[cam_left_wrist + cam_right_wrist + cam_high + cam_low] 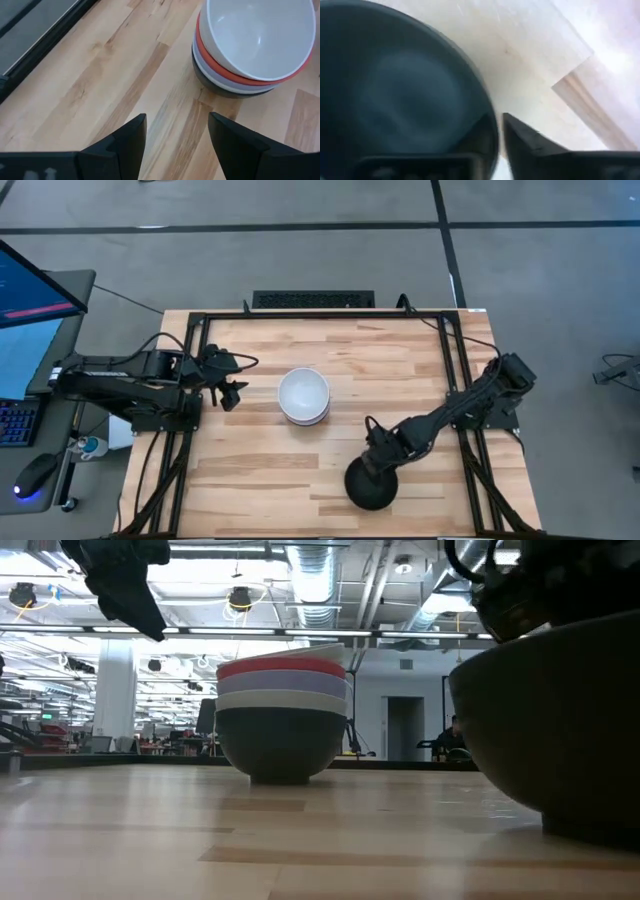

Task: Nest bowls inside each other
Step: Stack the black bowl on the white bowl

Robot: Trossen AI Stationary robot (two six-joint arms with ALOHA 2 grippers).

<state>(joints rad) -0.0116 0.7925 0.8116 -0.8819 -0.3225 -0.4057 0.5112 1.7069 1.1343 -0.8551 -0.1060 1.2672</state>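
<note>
A stack of nested bowls (303, 395) stands on its black bottom bowl at the table's middle. Above the black one come a white, a light blue and a red bowl, with a white bowl (260, 35) on top; the stack also shows in the low view (283, 710). A single black bowl (370, 486) stands near the table's near edge, right of the middle. My right gripper (373, 464) is at its far rim, shut on it. My left gripper (232, 388) hangs open and empty left of the stack, above the table (177, 125). My right gripper holds the single black bowl by its rim (491, 131) on the bowl's far side. One finger is inside the bowl and one finger (530, 142) is outside. The fingers point nearly straight down, the arm reaching in from the table's far right. The bowl's base (590, 830) is on the table.
The wooden table top (250, 470) is bare left and near of the stack. A black frame (195, 330) runs along the table's edges. A keyboard (313, 299) lies beyond the far edge, and a monitor (30, 290) and a mouse (35, 475) are off the left side.
</note>
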